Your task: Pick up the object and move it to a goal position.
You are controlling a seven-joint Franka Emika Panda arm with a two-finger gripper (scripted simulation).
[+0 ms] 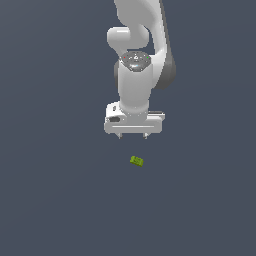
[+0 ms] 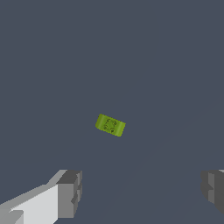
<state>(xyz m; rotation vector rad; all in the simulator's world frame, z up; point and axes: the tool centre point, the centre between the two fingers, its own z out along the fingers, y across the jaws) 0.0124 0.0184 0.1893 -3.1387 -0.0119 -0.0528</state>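
Exterior view: the white arm entered from the top centre of the frame and hung straight down, ending just above the middle of the picture. The gripper sat at the arm's lower end, its two short fingers pointing down, one of them near the housing's end on the exterior view's left. The jaws stood wide apart and held nothing.

The object, a small lime-green block with darker green faces, lay on the flat dark grey-blue ground, slightly below the centre of the frame. It sat just under the gripper in the picture, clear of both fingers and untouched. It was skewed, its long side running down toward the exterior view's right.

Wrist view: the object showed near the middle of the frame as a rounded green block, with a darker mottled pattern on its upper face. The grey pads appeared at the lower corners, spread far apart, with bare ground between them. The object was well apart from both pads.
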